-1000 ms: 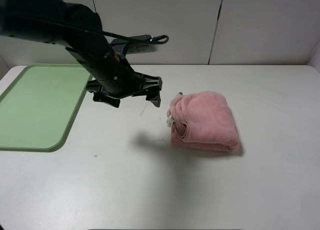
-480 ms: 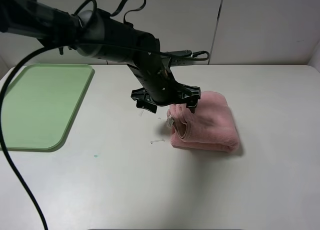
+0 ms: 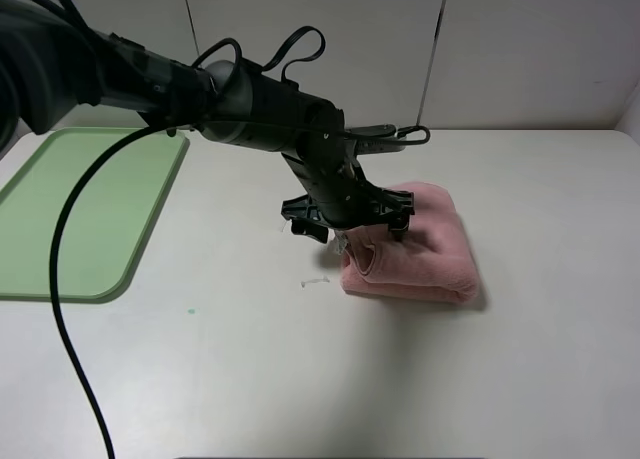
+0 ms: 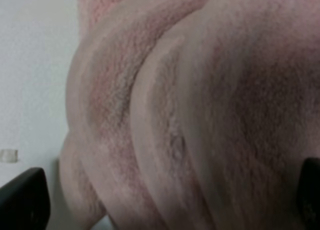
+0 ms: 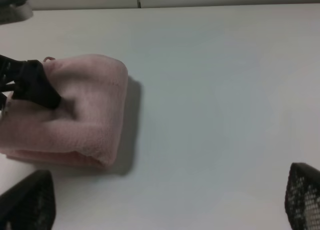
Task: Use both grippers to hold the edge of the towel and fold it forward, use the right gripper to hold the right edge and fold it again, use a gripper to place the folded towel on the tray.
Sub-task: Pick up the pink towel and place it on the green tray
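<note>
The towel (image 3: 415,244) is lying folded into a thick pink bundle on the white table (image 3: 300,379), right of centre and well apart from the tray (image 3: 70,219), which is sitting at the table's left edge. The left gripper (image 3: 352,222) is reaching across from the left and standing over the bundle's left end with its jaws spread wide — one finger (image 3: 398,222) is pressing down into the pile on top, the other is hanging just off the end, beside the white tag. Nothing is being gripped. From the left wrist, the layered folds are filling the view between the two dark fingertips. The right gripper (image 5: 165,200) is hanging clear of the towel with its jaws released wide, over bare table — it is holding nothing.
</note>
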Action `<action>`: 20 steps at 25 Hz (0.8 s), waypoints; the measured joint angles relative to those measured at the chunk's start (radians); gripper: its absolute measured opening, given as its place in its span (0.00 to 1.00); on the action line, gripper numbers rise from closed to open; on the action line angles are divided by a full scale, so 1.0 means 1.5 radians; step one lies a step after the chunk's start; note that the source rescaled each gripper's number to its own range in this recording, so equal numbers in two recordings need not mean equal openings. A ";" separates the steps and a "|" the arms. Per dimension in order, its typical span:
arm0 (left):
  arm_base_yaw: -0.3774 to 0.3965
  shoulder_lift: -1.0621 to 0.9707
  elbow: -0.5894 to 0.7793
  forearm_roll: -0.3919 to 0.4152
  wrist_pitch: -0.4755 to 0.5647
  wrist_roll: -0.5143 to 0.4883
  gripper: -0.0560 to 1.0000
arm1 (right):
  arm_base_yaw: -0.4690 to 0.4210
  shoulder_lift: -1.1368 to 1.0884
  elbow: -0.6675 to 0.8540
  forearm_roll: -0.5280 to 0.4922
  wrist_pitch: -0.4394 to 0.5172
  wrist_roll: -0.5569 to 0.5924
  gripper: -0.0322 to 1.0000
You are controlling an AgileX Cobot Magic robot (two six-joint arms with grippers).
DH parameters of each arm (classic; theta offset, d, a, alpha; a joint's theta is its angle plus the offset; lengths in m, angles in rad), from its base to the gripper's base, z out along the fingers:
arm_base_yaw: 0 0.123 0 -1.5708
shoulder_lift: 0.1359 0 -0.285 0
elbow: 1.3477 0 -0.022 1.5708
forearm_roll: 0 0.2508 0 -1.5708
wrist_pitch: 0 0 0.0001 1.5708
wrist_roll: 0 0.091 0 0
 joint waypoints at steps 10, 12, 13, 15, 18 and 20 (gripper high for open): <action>-0.020 0.021 0.000 0.001 -0.063 -0.005 1.00 | 0.000 0.000 0.000 0.000 0.000 0.000 1.00; -0.020 0.021 0.000 0.001 -0.065 -0.005 0.99 | 0.000 0.000 0.000 0.000 0.000 0.000 1.00; -0.020 0.021 0.000 0.001 -0.066 -0.005 0.98 | 0.000 0.000 0.000 0.000 0.000 0.000 1.00; -0.020 0.021 0.000 -0.001 -0.066 -0.005 0.92 | 0.000 0.000 0.000 0.000 0.000 0.000 1.00; -0.020 0.022 0.000 -0.001 -0.066 -0.005 0.77 | 0.000 0.000 0.000 0.000 0.000 0.000 1.00; -0.020 0.022 0.000 -0.001 -0.066 -0.005 0.64 | 0.000 0.000 0.000 0.000 0.000 0.000 1.00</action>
